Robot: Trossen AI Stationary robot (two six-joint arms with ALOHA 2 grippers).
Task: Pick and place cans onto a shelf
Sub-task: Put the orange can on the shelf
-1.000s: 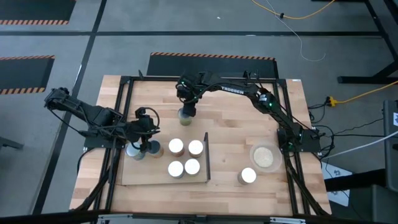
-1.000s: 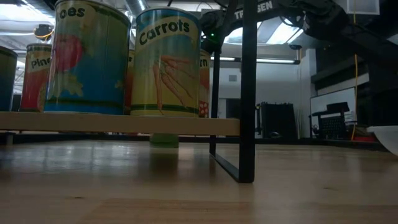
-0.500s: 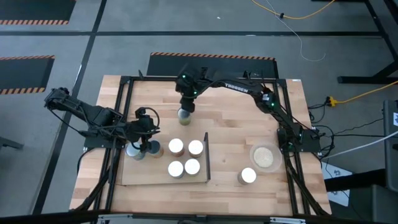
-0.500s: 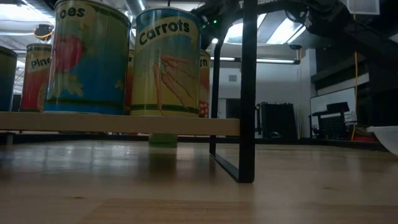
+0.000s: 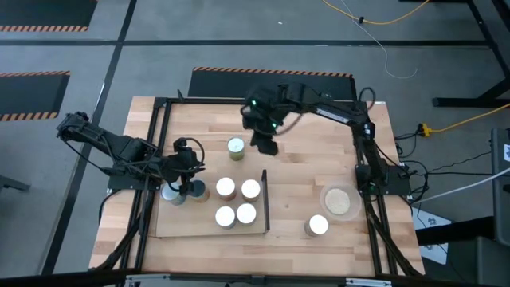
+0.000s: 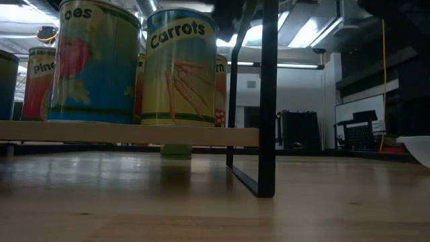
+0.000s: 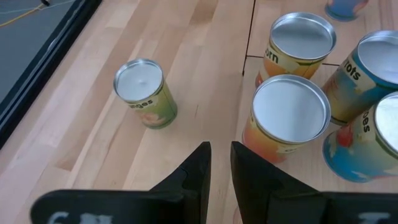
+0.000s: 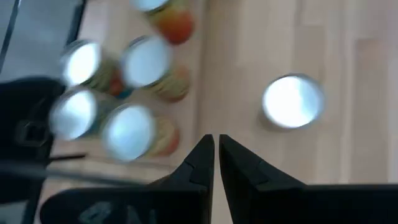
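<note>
A green-labelled can (image 5: 236,147) stands upright on the tabletop beyond the shelf (image 5: 191,227); it also shows in both wrist views (image 7: 146,93) (image 8: 292,102). My right gripper (image 5: 265,147) hangs shut and empty above the table, just right of this can; its fingers (image 8: 216,146) are together. Several cans (image 5: 238,201) stand on the shelf board beside its black frame (image 5: 265,199). My left gripper (image 5: 190,185) hovers over the shelf's left end, fingers (image 7: 221,162) nearly together with nothing between them. Another can (image 5: 317,226) stands on the table to the right.
A round beige dish (image 5: 339,199) sits near the table's right edge, next to the right arm's base. In the low view the carrots can (image 6: 180,67) and its neighbours fill the shelf's near side, and the frame's upright (image 6: 269,101) stands in front.
My right gripper has risen and gone toward the table's right edge, away from the green can it stood over, and has rolled a little. Its fingers stay shut. The can remains upright where it was.
</note>
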